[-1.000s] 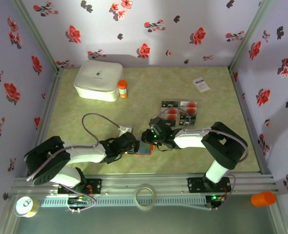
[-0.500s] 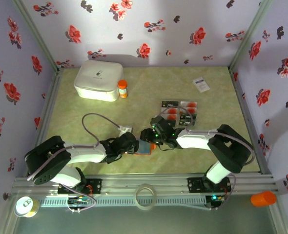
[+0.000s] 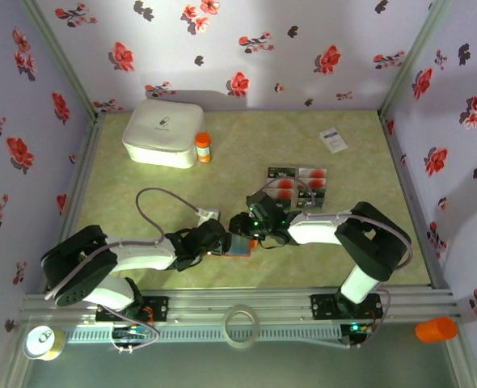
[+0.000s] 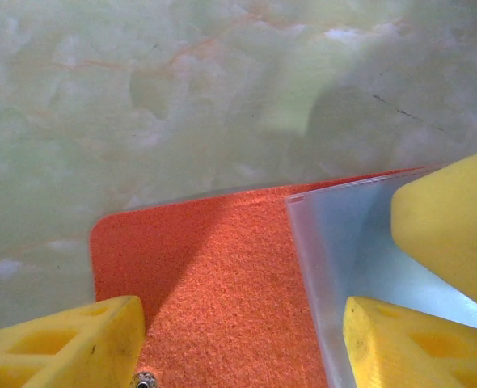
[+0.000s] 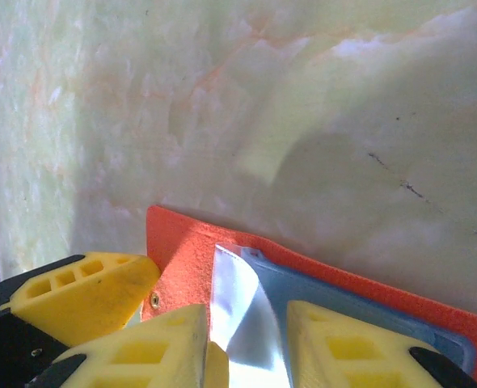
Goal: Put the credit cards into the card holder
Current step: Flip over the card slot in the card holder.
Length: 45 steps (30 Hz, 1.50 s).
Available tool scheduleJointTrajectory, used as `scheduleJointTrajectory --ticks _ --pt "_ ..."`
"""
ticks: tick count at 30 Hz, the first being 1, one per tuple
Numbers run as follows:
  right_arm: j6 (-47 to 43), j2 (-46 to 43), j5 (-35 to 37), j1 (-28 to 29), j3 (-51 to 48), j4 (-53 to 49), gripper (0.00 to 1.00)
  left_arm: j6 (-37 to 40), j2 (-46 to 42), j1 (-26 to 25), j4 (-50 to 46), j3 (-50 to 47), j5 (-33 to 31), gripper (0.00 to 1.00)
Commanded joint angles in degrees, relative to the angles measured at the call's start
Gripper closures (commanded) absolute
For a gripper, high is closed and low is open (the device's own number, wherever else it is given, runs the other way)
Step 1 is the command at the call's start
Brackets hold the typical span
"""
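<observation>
Card holder (image 4: pixel 206 267): lies open and flat on the worktop (image 3: pixel 141 186), toward 6 o'clock of its centre.
Left hand (image 4: pixel 238 352): fingers wide, straddling the holder's orange and grey-blue parts.
Right hand (image 5: pixel 246 347): fingers narrow, a pale flap (image 5: pixel 238 307) between them; cannot tell whether it is gripped.
Credit cards (image 3: pixel 297 186): grouped on the worktop, 2 o'clock from the holder, apart from it.

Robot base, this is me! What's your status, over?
Left gripper open over the card holder. Right gripper open around its pale inner flap. Credit cards lie farther back. Grippers crowd each other.
</observation>
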Motion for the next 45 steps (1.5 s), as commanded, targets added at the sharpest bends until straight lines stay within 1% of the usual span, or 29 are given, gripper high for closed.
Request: scheduleJointTrajectory --ticks 1,4,7,10,11,16,22,25,28,33,37,40,45 --pt "1.1 0.6 -1.8 -0.4 1.6 1.7 0.68 -0.3 0.4 -0.3 -2.7 -1.9 3.1 0.30" --pt "1.7 -0.1 -2.1 -0.4 1.3 2.2 0.66 -0.6 -1.4 -0.3 -3.6 -1.8 2.7 0.24" --pt "2.4 -1.1 -2.2 -0.3 0.8 2.8 0.59 -1.1 -5.2 -0.3 -5.1 -2.0 1.3 0.12" --pt "3.4 -1.7 -2.8 -0.3 0.3 3.6 0.56 -2.0 -10.3 0.0 -6.8 -2.5 -0.5 0.01" --pt "3.9 -1.9 -3.2 -0.3 0.2 4.3 0.55 -2.3 -12.1 0.2 -7.2 -2.8 -1.0 0.00" --pt "5.5 -2.3 -4.2 0.6 0.4 6.3 0.54 -4.3 -19.8 2.1 -9.3 -4.2 -2.2 0.00" --pt "6.3 -2.0 -3.5 3.4 3.2 5.9 0.51 -7.2 -27.3 6.3 -12.2 -6.1 -2.5 0.00" --pt "6.4 -0.4 -2.7 5.0 5.3 5.3 0.49 -7.7 -30.3 8.4 -14.5 -6.4 -2.4 0.00" --pt "6.8 2.9 -2.7 6.1 7.5 6.2 0.48 -7.6 -33.0 10.1 -16.7 -6.5 -2.3 0.00" --pt "8.5 8.9 -2.9 6.9 9.3 10.2 0.48 -7.5 -35.5 11.5 -18.7 -6.9 -2.2 0.00" --pt "10.3 12.4 -3.4 6.7 8.4 15.2 0.48 -7.6 -36.0 12.0 -19.6 -7.1 -2.0 0.00" --pt "11.3 12.8 -3.5 6.6 7.5 17.3 0.47 -7.6 -36.0 12.1 -19.5 -7.5 -1.6 0.00" --pt "10.9 10.9 -3.1 6.3 6.4 17.1 0.47 -7.1 -35.0 12.2 -18.9 -7.7 -0.9 0.00"
